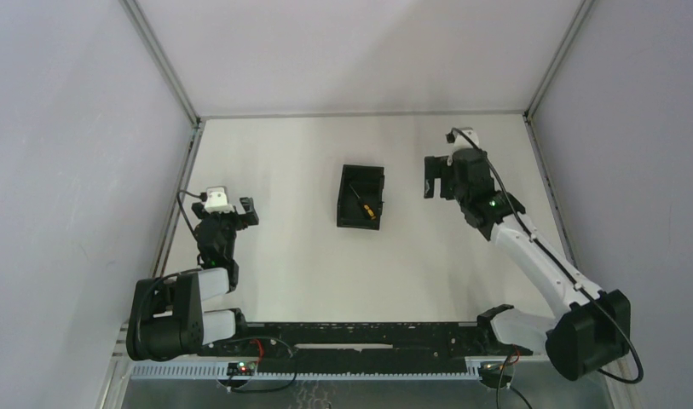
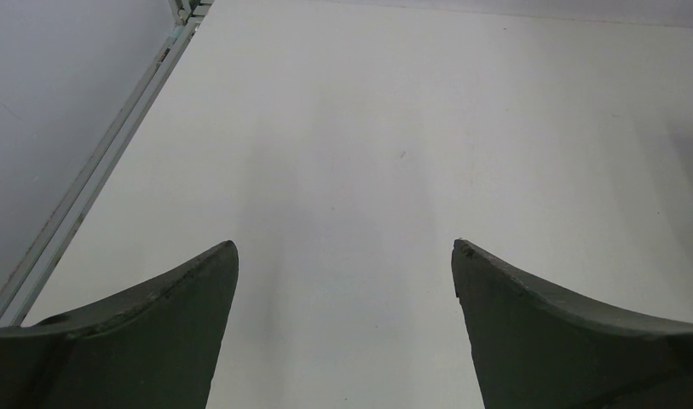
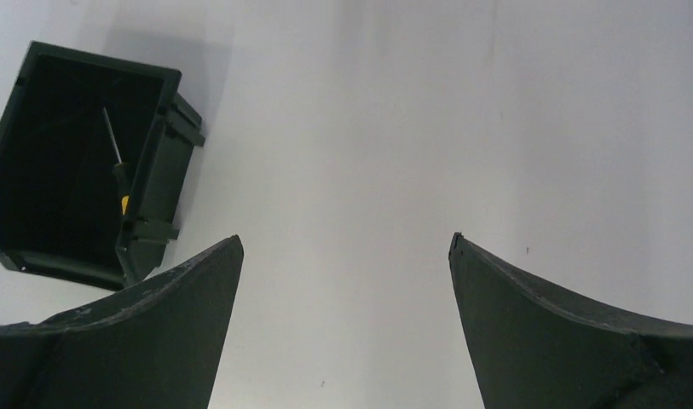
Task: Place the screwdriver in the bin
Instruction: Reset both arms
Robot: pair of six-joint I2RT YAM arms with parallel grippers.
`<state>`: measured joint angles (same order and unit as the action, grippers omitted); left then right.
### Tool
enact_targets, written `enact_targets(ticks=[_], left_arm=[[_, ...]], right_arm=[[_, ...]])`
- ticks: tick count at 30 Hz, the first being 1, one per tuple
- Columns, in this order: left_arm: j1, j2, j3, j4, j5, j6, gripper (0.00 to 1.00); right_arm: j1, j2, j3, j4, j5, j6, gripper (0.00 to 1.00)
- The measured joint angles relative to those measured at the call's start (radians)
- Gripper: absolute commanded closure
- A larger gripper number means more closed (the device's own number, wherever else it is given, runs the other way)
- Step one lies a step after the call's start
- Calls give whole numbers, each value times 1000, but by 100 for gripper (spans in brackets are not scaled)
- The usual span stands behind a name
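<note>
From above, the right end effector hangs over the surface, fingers spread and holding nothing. The bin stands to its left, near but apart, with the screwdriver lying inside. The left end effector, also parted and empty, is well apart from the bin.

Left wrist: the left end effector gapes wide over bare surface.

Right wrist: the right end effector is wide open and empty; the bin sits ahead to its left, and the screwdriver rests against the bin's nearer wall
</note>
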<state>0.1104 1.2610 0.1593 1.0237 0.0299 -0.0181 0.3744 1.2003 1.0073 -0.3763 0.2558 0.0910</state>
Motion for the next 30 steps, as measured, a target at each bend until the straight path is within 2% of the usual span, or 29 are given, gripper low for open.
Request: enact_targets(ticks=[5,10,21,30], left_arm=[[0,0,0,0,0,0,0],[0,0,0,0,0,0,0],[0,0,0,0,0,0,0],[0,0,0,0,0,0,0]], right_arm=[[-7,-122,-204,205,-34,-69,0],[-52,-149,-283,316,-76,-102,0],[-126,-277,-424,449,-198,-73,0],[-137,-290,-427,482,-177,-12,0]])
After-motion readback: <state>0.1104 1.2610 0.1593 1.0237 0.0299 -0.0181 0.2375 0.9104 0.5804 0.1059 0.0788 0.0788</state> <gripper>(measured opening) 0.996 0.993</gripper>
